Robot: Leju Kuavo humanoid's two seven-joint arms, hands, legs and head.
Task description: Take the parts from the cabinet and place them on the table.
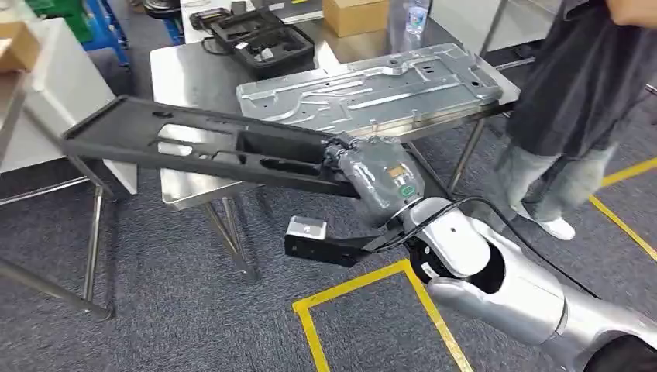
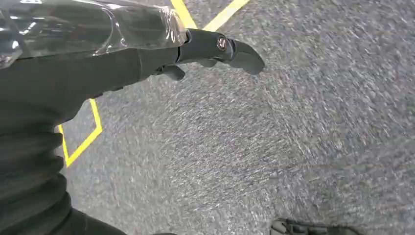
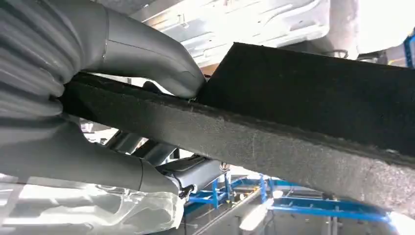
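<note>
- One long black foam part (image 1: pixel 209 143) is in your right hand (image 1: pixel 380 178), gripped at its near end; your right wrist view has the thumb (image 3: pixel 147 54) pressed on one face of the part (image 3: pixel 303 122) and fingers (image 3: pixel 191 171) curled under the other.
- That part juts out to the left from the hand, roughly level, with cut-outs along its length; its middle hangs over the front edge of the steel table (image 1: pixel 182 77), and its far end reaches past the table's left side.
- Your left hand (image 2: pixel 215 49) hangs over grey carpet (image 2: pixel 244 147) with yellow floor tape (image 2: pixel 83 142); its fingers are loosely curled, nothing in them, and you cannot tell more of the grip from this view.
- On the table, behind the black part, you have a large stamped metal panel (image 1: pixel 372 85) lying flat toward the right edge.
- At the far left corner sits a black moulded tray (image 1: pixel 256 39), with a cardboard box (image 1: pixel 355 15) to the right of it.
- Just off the table's right side stands a person (image 1: pixel 577 93) in dark top and light trousers.
</note>
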